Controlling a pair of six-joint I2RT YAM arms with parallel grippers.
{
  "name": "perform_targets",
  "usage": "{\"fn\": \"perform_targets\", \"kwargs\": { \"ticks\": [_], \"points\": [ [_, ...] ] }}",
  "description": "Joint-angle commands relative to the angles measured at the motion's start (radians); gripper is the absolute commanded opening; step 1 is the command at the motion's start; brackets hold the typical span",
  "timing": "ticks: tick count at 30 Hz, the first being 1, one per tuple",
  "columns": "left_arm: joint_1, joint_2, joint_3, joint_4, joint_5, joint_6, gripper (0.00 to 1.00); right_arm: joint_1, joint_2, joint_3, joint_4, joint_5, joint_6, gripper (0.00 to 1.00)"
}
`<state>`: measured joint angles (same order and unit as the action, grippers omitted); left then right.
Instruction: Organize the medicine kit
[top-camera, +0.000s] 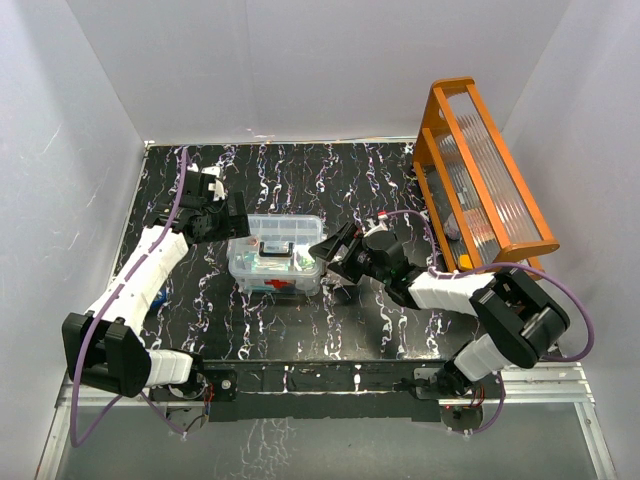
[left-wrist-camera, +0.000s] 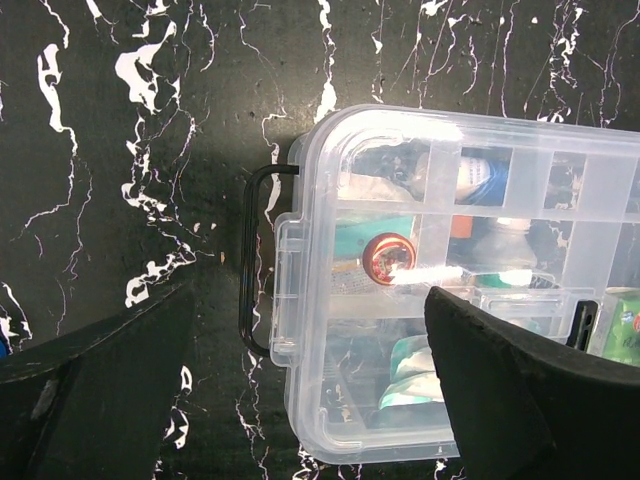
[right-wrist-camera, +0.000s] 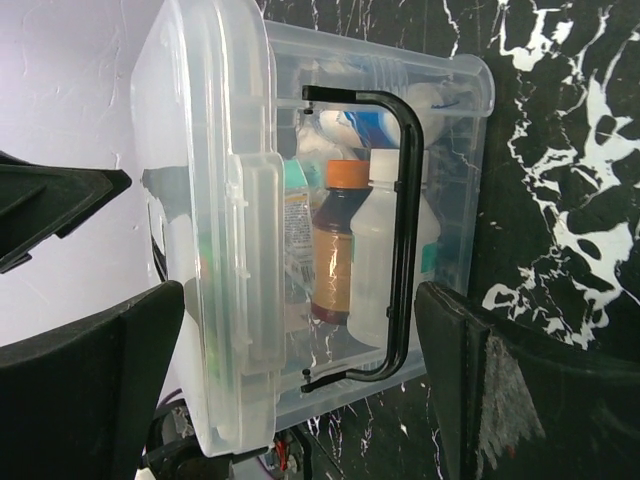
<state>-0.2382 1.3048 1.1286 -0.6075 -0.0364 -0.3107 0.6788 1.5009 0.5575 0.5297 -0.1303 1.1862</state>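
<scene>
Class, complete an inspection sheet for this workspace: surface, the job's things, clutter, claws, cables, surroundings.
Surface: black marbled table, white veining.
Job's things: medicine kit at centre, lid on, red cross on its near side; bottles inside.
Clutter: orange rack at the right rear.
Claws: left claw and right claw both open, one at each end of the kit, holding nothing.
Cables: purple cable along each arm.
Surroundings: white walls on three sides.

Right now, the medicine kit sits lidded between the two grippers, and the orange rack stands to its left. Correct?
Not quite. The top external view shows the orange rack to the right of the medicine kit. The kit does sit lidded between the left gripper and the right gripper.
</scene>
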Motion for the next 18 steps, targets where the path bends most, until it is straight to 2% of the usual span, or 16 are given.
{"fn": "perform_targets", "kwargs": {
  "ticks": [1,6,11,13,18],
  "points": [
    [0.003,-0.006,-0.02,-0.002,0.017,-0.005,0.95,-0.002,0.062,-0.024,0.16,-0.063,0.019,0.98],
    [0.004,0.002,-0.057,0.003,0.028,-0.025,0.9,-0.001,0.116,-0.029,0.251,-0.1,0.046,0.98],
    [0.003,0.006,-0.104,0.009,0.046,-0.042,0.81,-0.002,0.127,-0.029,0.296,-0.115,0.046,0.97],
    [0.003,0.004,-0.112,0.011,0.047,-0.046,0.79,-0.002,0.118,-0.028,0.27,-0.1,0.04,0.93],
    [0.003,-0.001,-0.109,0.015,0.038,-0.048,0.78,0.004,0.027,-0.02,0.076,0.002,-0.001,0.8]
  ]
}}
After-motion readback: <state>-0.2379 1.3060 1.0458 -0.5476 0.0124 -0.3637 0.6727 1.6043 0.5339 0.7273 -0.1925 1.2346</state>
